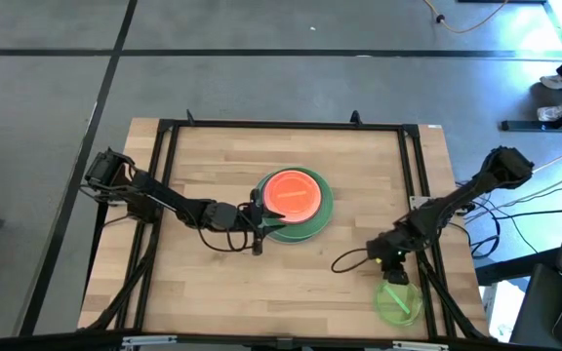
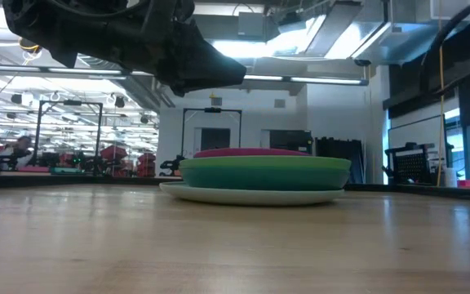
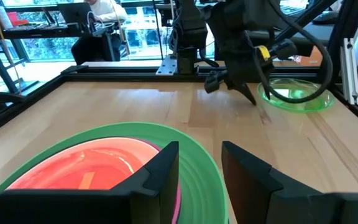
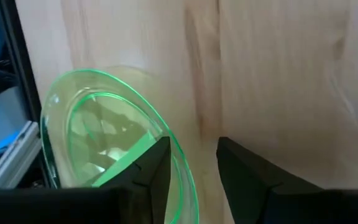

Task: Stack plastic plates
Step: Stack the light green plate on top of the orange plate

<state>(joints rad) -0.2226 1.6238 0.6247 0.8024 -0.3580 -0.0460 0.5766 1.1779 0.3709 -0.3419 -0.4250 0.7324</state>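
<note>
While the stack of plates (image 1: 296, 205) is seen near the middle of the wooden counter (image 1: 213, 283), one lime plate (image 1: 399, 300) is found apart from it, near the counter's front right corner. In the stack, an orange plate (image 1: 291, 193) is placed on top, and a narrow magenta rim is visible under it in the left wrist view. Below these, a green plate (image 3: 191, 152) and a teal plate (image 2: 263, 175) are stacked, and a pale plate (image 2: 251, 195) is at the bottom, flat on the counter.

The left gripper (image 1: 258, 230) is held well above the left part of the stack. Its two fingers (image 3: 160, 171) are parted with a clear gap between them, and nothing is gripped; in the left wrist view the rim of the stack is seen below them.

The right gripper (image 1: 390, 274) is positioned low over the lime plate. Its fingers (image 4: 151, 171) are also apart, and the near rim of the translucent plate is seen just at one fingertip, but whether it is touched cannot be told. The plate is not clamped.

Beyond the counter, a person (image 3: 104, 9) is seen far off in the room.
</note>
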